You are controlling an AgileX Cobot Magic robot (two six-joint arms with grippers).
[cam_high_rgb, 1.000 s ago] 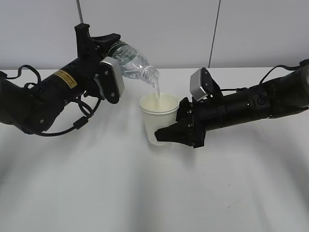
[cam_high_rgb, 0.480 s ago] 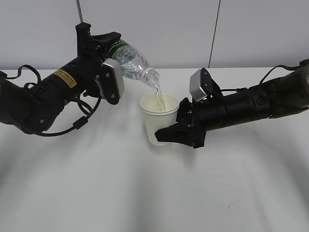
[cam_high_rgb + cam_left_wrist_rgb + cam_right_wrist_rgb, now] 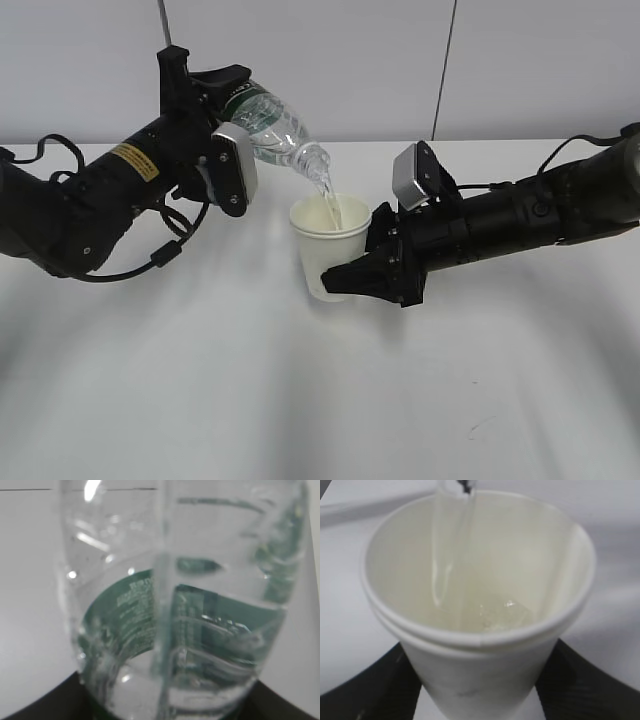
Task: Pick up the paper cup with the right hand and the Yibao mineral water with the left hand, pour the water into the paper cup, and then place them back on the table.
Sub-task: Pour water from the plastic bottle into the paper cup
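My left gripper [image 3: 222,95], on the arm with the yellow sticker, is shut on the Yibao mineral water bottle [image 3: 272,130] and holds it tilted, neck down to the right, over the paper cup [image 3: 328,246]. A stream of water runs from the neck into the cup. The bottle fills the left wrist view [image 3: 180,605], green label showing. My right gripper [image 3: 345,278] is shut on the cup's lower wall and holds it upright just above the table [image 3: 300,400]. The right wrist view shows the cup [image 3: 480,645] with water pooling inside.
The white wall stands close behind the table's back edge [image 3: 500,140]. A dark vertical cable [image 3: 443,60] hangs down the wall behind the right arm. A cable loop [image 3: 172,245] hangs under the left arm.
The bottle is still tilted with its neck over the cup. The water stream keeps running into the cup. The right arm and cup stay still.
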